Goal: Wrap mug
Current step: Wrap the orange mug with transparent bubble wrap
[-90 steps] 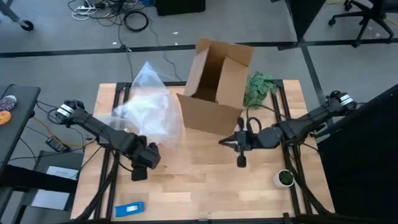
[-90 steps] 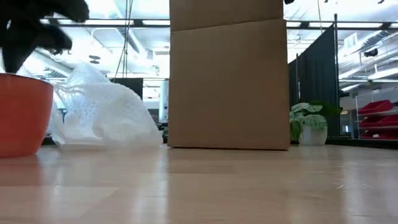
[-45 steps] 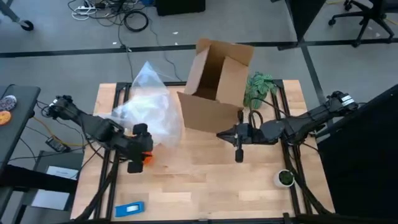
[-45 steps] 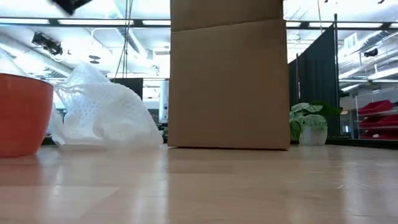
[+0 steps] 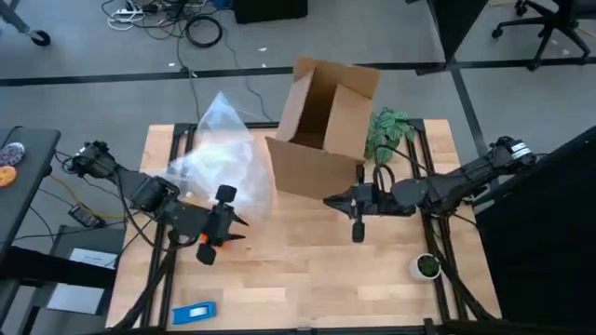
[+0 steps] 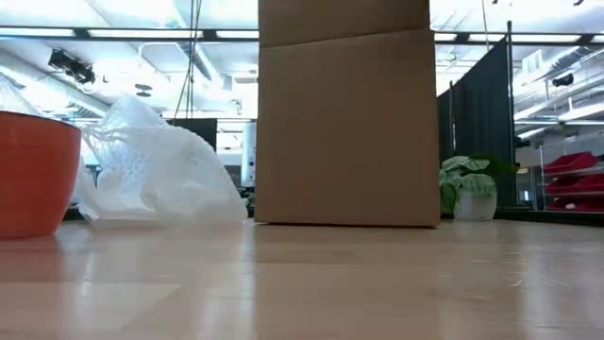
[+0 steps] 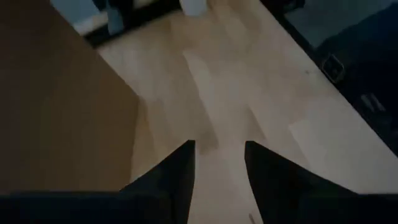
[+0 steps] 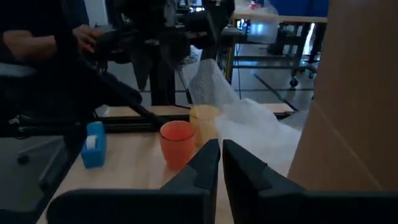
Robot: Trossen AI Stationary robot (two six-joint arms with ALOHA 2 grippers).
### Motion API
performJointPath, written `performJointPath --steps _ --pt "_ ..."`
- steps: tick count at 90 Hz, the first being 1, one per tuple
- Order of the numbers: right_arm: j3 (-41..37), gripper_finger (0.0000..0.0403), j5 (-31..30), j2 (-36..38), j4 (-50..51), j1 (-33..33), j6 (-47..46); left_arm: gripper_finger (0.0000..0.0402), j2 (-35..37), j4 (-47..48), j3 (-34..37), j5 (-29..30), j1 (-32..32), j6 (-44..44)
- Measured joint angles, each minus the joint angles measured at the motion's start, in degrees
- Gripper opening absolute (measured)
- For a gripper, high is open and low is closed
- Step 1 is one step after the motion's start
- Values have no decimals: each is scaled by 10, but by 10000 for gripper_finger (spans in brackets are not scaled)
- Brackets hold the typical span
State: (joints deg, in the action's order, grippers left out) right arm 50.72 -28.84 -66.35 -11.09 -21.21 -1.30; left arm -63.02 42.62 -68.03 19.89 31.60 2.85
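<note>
The mug [image 6: 33,175] is standing upright on the table [image 5: 307,270], on its left half, just in front of the heap of clear plastic wrap [image 5: 223,163]. In the high view only a sliver of orange is showing, beneath the left claw [image 5: 223,233]; the low view is showing it large at the left edge, and the right wrist view is catching it beside a yellowish cup [image 8: 204,121] with the wrap behind.

The left claw is hanging over the mug, its two dark fingers [image 7: 180,180] spread apart with bare wood showing between them — nothing is being pinched.

The right claw [image 5: 358,223] is hovering above the table near the middle, just in front of the open cardboard box [image 5: 321,130], and is pointing across toward the mug. Its fingers [image 8: 202,165] are lying almost pressed together, with only a thin slit between them, and are holding nothing.

A potted green plant [image 5: 386,130] is sitting beside the box on its right. A small blue object [image 5: 194,313] is lying near the front left of the table, and a small dark green round thing with a white rim [image 5: 426,267] is sitting at the front right — well apart from the mug.
</note>
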Motion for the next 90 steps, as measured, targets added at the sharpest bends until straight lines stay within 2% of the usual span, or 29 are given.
performJointPath --steps 28,56,73,90 --pt "0 2 0 0 0 0 0 124 3 -60 54 -3 0 36" --pt "0 1 0 0 0 0 0 124 3 -99 56 -3 -1 32" --pt "0 4 0 0 0 0 0 124 3 -153 56 -3 -1 47" --pt "0 4 0 0 0 0 0 124 3 -143 56 -3 -1 45"
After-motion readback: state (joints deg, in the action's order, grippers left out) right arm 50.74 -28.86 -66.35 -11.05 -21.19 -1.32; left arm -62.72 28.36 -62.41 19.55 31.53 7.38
